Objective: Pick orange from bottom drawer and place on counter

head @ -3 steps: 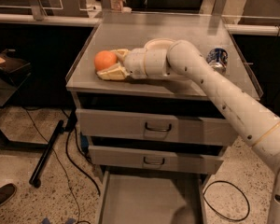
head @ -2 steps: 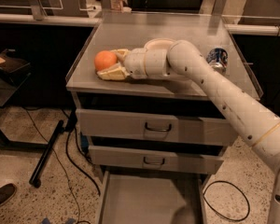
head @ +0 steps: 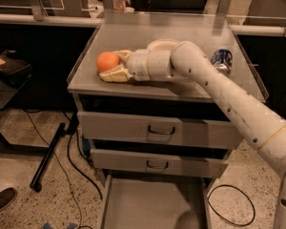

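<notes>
Speckled terrazzo flooring surrounds a grey metal drawer cabinet whose broad flat grey metal worktop [head: 133,42] has thin raised edges. On its front left part sits the small round orange fruit [head: 107,61], smooth and evenly orange with a soft highlight on top. The cream two-finger gripper [head: 115,66] lies low over the worktop, its fingers [head: 115,75] set closely on either side of the orange, 1 in front and 1 behind; whether they press on it cannot be told. The white jointed robot arm [head: 229,97] reaches in from the lower right. Behind the wrist shows the rim of a white bowl [head: 162,44], and a blue and silver drink can [head: 222,59] rests near the right edge. Below, 2 closed grey drawers [head: 159,129] carry dark loop handles, and the wide shallow bottom drawer [head: 152,204] stands pulled out, its flat floor bare.
</notes>
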{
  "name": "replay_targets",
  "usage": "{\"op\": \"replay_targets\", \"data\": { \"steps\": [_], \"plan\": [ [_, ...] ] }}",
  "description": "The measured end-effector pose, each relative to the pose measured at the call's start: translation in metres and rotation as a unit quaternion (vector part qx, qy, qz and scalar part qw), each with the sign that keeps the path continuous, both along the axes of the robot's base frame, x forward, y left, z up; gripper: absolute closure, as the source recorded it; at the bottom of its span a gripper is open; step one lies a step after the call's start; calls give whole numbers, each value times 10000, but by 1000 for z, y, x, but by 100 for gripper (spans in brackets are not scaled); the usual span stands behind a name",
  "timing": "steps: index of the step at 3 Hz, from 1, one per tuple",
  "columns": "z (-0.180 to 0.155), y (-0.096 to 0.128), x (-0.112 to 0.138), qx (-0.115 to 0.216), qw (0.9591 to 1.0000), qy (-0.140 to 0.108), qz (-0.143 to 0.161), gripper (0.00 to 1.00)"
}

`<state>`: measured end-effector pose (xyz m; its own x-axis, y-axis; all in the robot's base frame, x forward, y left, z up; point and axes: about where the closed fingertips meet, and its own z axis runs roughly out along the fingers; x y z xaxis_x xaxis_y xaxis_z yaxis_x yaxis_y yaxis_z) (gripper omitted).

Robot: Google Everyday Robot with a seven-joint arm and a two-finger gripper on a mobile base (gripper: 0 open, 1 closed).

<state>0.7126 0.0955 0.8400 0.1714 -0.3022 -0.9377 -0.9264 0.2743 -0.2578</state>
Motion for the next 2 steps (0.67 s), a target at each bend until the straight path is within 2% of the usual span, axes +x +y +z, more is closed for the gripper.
{"op": "replay_targets", "data": {
  "steps": [1,2],
  "plan": [
    [0,0,0,0,10000,0,0,13],
    [0,0,0,0,10000,0,1,0]
  ]
}}
